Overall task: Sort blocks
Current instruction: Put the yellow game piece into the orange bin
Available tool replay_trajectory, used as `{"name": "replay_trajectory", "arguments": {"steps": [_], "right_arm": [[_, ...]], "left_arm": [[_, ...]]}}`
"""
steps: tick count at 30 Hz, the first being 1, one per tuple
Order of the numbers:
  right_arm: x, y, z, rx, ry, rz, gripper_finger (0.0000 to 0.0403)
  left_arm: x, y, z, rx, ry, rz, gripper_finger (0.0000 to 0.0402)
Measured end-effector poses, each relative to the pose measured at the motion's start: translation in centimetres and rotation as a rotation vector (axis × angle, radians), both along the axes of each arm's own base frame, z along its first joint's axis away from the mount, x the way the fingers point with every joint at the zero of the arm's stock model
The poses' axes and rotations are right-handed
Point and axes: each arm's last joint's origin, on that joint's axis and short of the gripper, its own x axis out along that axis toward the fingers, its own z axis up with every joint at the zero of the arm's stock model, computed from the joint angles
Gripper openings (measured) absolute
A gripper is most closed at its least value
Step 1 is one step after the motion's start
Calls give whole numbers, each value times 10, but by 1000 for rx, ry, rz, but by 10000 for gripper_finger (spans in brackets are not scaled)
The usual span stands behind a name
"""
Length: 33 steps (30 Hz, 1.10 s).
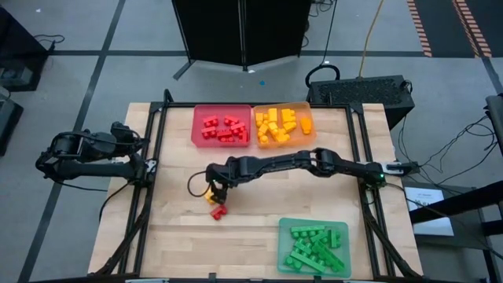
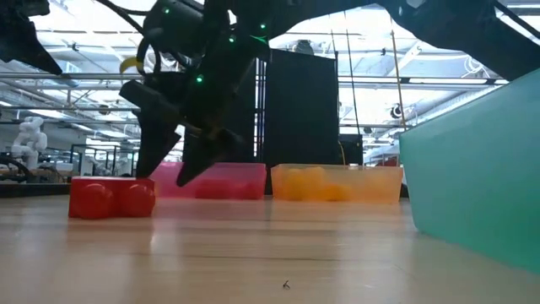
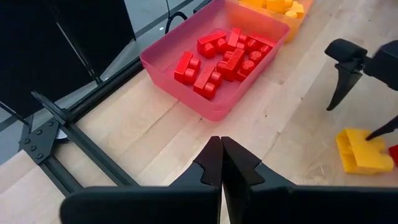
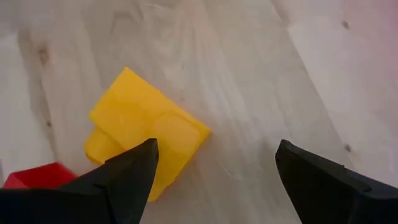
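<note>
I see the left gripper [image 3: 221, 163] parked at the table's [image 1: 173, 244] left edge, fingers pressed together, holding nothing. Ahead of it sits the red tray [image 1: 197, 135] at the far edge, filled with red blocks [image 1: 224, 129]. Just beside it is the orange tray [image 1: 310, 124], holding yellow blocks [image 1: 275, 126]. My right arm reaches across the table centre; the right gripper [image 1: 214, 191] hangs with fingers spread wide, empty. A yellow block [image 4: 146, 138] lies on the wood near one finger [image 4: 130, 180]; I cannot tell whether they touch. A red block [image 1: 218, 211] lies just beside the yellow one, on the near side. The green tray [image 1: 284, 228] stands at the near right, full of green blocks [image 1: 314, 248]
</note>
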Motion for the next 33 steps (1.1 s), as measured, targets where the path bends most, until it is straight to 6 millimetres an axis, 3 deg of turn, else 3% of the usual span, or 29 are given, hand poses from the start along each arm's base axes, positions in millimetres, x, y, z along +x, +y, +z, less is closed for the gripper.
{"name": "replay_trajectory", "arguments": {"steps": [5, 15, 23, 33], "right_arm": [[-1, -8, 5, -8, -6, 4, 318], [6, -7, 45, -115, -187, 217, 318], [8, 11, 45, -140, -224, 478, 318], [15, 2, 36, -197, -259, 588, 318]], "left_arm": [[0, 0, 0, 1, 0, 0, 2], [0, 0, 0, 9, 3, 0, 2], [0, 0, 0, 10, 4, 0, 2], [0, 0, 0, 9, 3, 1, 2]]}}
